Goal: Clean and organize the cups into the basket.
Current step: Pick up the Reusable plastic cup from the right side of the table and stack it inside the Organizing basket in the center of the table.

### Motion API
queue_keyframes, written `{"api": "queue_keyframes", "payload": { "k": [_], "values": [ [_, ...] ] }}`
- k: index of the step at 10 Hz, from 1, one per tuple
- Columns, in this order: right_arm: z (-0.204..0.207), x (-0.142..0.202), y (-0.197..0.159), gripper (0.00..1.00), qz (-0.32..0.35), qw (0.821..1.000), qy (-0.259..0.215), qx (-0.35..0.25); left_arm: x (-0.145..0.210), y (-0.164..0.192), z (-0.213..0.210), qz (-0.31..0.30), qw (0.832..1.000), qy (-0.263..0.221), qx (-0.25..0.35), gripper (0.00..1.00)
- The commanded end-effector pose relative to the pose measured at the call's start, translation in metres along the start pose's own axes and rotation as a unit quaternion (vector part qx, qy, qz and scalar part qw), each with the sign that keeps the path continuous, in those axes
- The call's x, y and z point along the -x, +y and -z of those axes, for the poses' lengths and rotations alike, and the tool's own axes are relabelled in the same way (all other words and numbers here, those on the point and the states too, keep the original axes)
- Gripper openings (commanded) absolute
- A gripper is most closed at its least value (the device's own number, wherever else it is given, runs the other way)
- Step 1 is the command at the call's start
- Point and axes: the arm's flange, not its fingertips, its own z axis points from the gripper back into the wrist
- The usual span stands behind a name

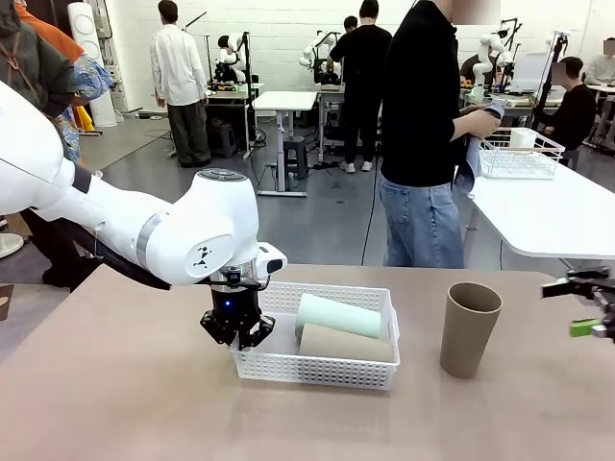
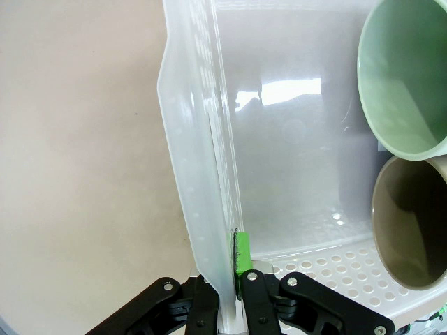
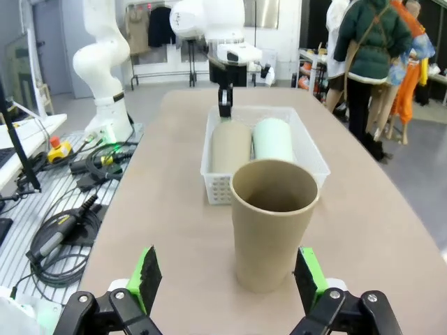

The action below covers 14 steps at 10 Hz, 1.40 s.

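The white lattice basket (image 1: 317, 370) sits mid-table. A mint green cup (image 1: 338, 315) and a tan cup (image 1: 341, 343) lie on their sides in it. My left gripper (image 1: 237, 334) is shut on the basket's left end wall (image 2: 199, 174), one green pad (image 2: 241, 252) inside it. The open mouths of the mint cup (image 2: 398, 84) and tan cup (image 2: 412, 223) face that gripper (image 2: 227, 279). Another tan cup (image 1: 469, 328) stands upright right of the basket. My right gripper (image 1: 577, 307) is open near the right table edge, with that cup (image 3: 272, 223) just beyond its fingertips (image 3: 307, 276).
A person (image 1: 423, 144) stands at the far side holding a cloth. Behind them, a white wire basket (image 1: 519, 154) sits on another white table. Bare tabletop (image 1: 125, 384) stretches left of and in front of the basket. Cables lie on a ribbed metal platform beside the table.
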Motion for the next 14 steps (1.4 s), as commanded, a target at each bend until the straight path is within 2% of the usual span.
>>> {"api": "queue_keyframes", "payload": {
  "k": [1,5,6,12,14],
  "values": [
    [0.021,0.016,-0.015,1.00,0.037,0.999,0.034,-0.020,0.004,-0.001,0.004,0.000,1.000,0.003,-0.004,0.00],
    [0.046,0.036,-0.031,1.00,0.061,0.996,0.050,-0.044,0.004,-0.001,0.004,0.000,1.000,0.003,-0.004,0.00],
    [0.046,0.034,-0.029,1.00,0.067,0.996,0.046,-0.029,0.004,-0.001,0.004,0.000,1.000,0.003,-0.004,0.00],
    [0.047,0.040,-0.026,1.00,0.057,0.997,0.038,-0.035,0.004,-0.001,0.004,0.000,1.000,0.003,-0.004,0.00],
    [0.062,0.053,-0.044,1.00,0.047,0.996,0.056,-0.058,0.004,-0.001,0.004,0.000,1.000,0.003,-0.004,0.00]
  ]
}}
